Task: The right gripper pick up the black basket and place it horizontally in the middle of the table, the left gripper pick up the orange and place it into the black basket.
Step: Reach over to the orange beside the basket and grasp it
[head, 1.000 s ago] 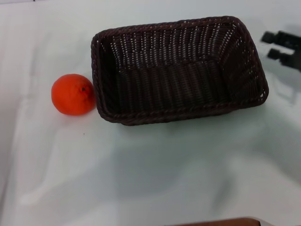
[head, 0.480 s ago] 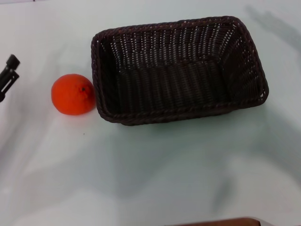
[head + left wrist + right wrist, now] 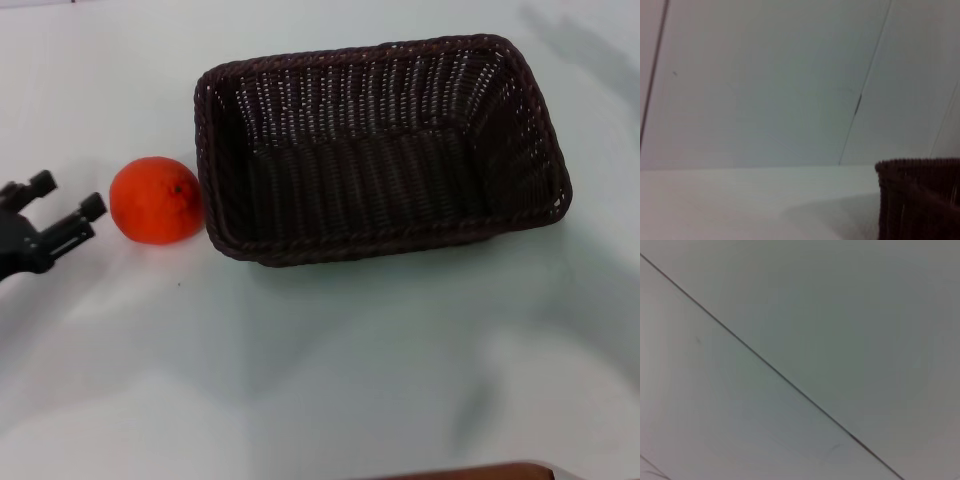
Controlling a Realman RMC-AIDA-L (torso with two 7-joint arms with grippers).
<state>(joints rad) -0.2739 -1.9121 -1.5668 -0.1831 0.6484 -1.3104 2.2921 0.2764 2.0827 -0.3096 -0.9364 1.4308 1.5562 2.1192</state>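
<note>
1. Compared with half a second ago, the left gripper [image 3: 68, 194] has come further in from the left edge of the table [image 3: 320, 380] and now sits just beside the orange [image 3: 155, 200], while the basket and the fruit have not shifted.
2. Its two short fingers, each ending in a small rounded knob, stand spread apart with nothing between them; the nearer knob is close to the orange's left side but not touching it.
3. The orange rests on the white table at the left, touching or nearly touching the left end of the black basket [image 3: 380, 150].
4. The black basket lies lengthwise across the middle of the table, slightly tilted in plan, with nothing inside it.
5. The left wrist view shows one corner of the basket [image 3: 920, 200] on the table, with a pale wall behind.
6. The right gripper appears in no view.
</note>
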